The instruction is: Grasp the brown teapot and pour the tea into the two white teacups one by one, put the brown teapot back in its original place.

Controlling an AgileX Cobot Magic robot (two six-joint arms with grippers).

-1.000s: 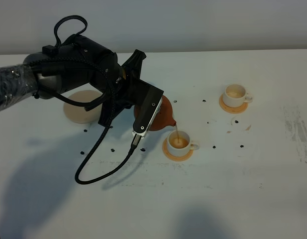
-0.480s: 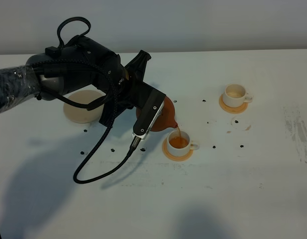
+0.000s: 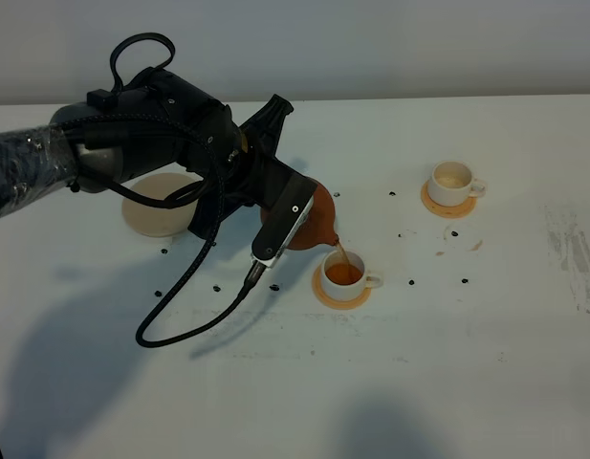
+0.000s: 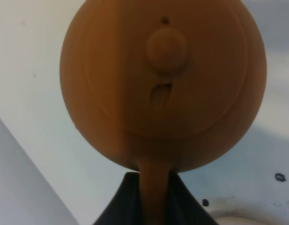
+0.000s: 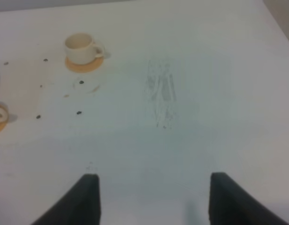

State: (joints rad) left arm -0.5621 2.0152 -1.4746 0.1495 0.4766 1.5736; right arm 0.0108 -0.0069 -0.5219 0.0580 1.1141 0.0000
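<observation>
The left pincer (image 4: 152, 206) is clamped on the handle of the teapot (image 3: 318, 222), which is tilted mid-frame with its spout over the nearer cup (image 3: 345, 277). Tea (image 3: 338, 255) streams in, and the cup looks partly full. Whether the farther cup (image 3: 452, 180), at upper right, holds tea is unclear. The pot's return to the bare plate (image 3: 149, 215) at left is yet to come. The right pincer (image 5: 151, 197) gapes open, empty.

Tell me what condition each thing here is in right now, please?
brown teapot, tipped forward, pouring, held in the air.
tea, thin stream falling from the spout into the near teacup.
near teacup, upright, partly full.
far teacup, upright, contents unclear.
cream plate, bare where visible.
left gripper, shut on the teapot's handle.
right gripper, open, holding nothing.
</observation>
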